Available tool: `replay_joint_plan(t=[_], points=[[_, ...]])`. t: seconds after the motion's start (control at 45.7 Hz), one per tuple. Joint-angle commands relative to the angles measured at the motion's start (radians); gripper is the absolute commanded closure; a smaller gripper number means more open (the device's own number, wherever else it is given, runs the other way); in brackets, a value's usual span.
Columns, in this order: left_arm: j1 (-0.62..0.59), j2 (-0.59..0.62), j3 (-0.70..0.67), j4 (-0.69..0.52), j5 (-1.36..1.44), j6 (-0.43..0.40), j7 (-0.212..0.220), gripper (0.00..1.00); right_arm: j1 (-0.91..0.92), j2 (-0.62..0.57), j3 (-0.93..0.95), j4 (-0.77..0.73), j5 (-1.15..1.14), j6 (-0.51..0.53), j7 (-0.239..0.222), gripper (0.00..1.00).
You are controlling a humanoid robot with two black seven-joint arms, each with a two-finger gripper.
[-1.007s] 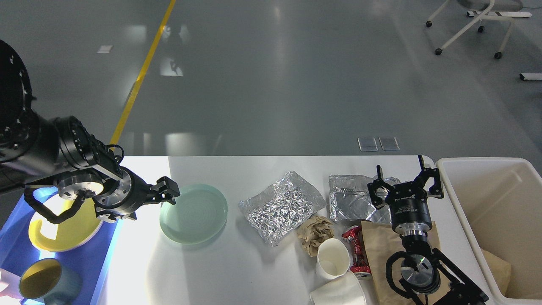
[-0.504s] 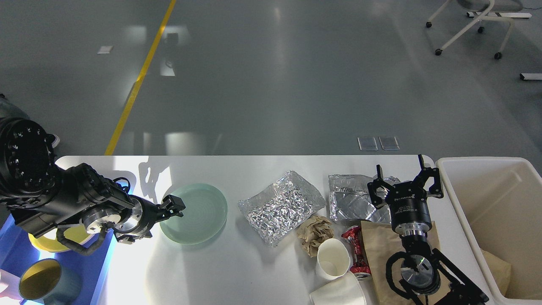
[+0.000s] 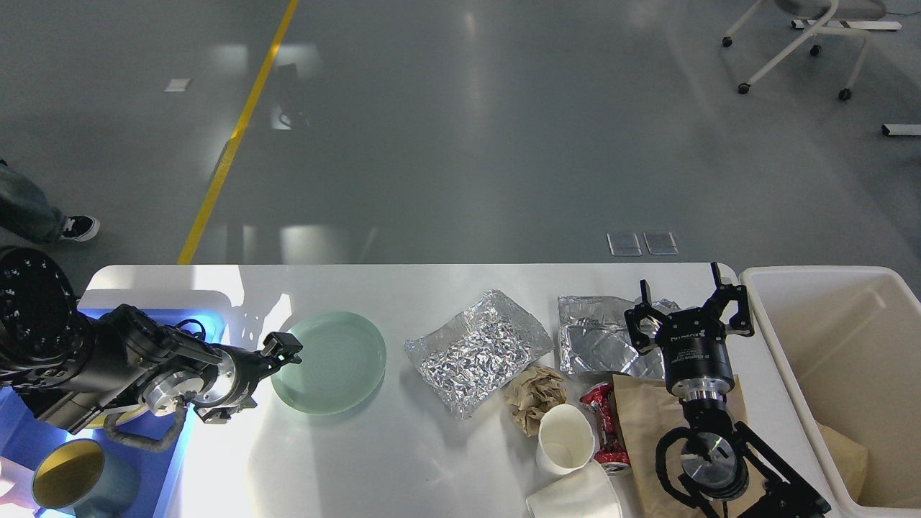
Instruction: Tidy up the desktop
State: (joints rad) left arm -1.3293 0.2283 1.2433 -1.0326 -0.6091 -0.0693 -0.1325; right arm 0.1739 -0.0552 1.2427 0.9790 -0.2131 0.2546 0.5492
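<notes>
**Cluttered desktop, both arms over it**

Large white desktop (image 3: 432, 460) across the lower part of the head view, with rounded far corners.

Left gripper (image 3: 282, 348) low at the left rim of a pale green glass plate (image 3: 332, 362); seen small and dark, fingers not separable, so cannot tell whether released or clenched, nor whether touching the rim. Behind the left arm, a blue tray (image 3: 21, 424) at the table's left end, holding a mug with a yellow inside (image 3: 79, 475) and a yellow dish (image 3: 119, 416), mostly hidden by the arm.

Right gripper (image 3: 689, 308) level near the right end, pointing to the far side, fingers spread apart, nothing between them. Directly behind it and partly covered by it, a flattened foil sheet (image 3: 597, 338). Under the right arm, a brown paper bag (image 3: 644, 424) lying flat.

Centre: crumpled foil packet (image 3: 478, 350); just beside its near right corner, a ball of brown paper (image 3: 536, 396). Touching that ball, an upright white paper cup (image 3: 565, 439), a second white cup (image 3: 575, 496) on its side below it. Red crushed can (image 3: 608, 428) wedged between the upright cup and the bag.

Beige bin (image 3: 827, 360) just off the right edge, brown paper at its bottom.

White lettering on the right gripper's body, too small to read.
</notes>
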Motion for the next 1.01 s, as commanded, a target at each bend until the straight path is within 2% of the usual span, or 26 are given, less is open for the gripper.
replay_joint_plan(t=[0.0,0.328,0.394,0.482,0.525,0.657,0.985], points=[[0.022,-0.006,-0.025,0.014,0.003,0.003,0.002,0.04,-0.001,0.000,0.000,0.000,0.001,0.000,0.000,0.00],[0.042,-0.017,-0.030,0.039,0.094,0.031,0.001,0.13,0.001,0.000,0.000,0.000,0.000,0.000,0.000,0.00],[0.045,-0.018,-0.036,0.039,0.123,0.031,0.001,0.19,0.001,0.000,0.000,0.000,0.001,0.000,0.000,0.00],[0.050,-0.018,-0.039,0.039,0.140,0.020,0.001,0.35,0.001,0.000,0.000,0.000,0.000,0.000,0.000,0.00],[0.052,-0.018,-0.039,0.039,0.140,0.020,0.001,0.38,0.001,0.000,0.000,0.000,0.000,0.000,0.000,0.00],[0.052,-0.020,-0.039,0.039,0.140,0.019,0.001,0.43,0.001,0.000,0.001,0.000,0.001,0.000,0.000,0.00],[0.058,-0.018,-0.039,0.039,0.138,0.019,-0.002,0.44,0.001,0.000,0.000,0.000,0.000,0.000,0.000,0.00]])
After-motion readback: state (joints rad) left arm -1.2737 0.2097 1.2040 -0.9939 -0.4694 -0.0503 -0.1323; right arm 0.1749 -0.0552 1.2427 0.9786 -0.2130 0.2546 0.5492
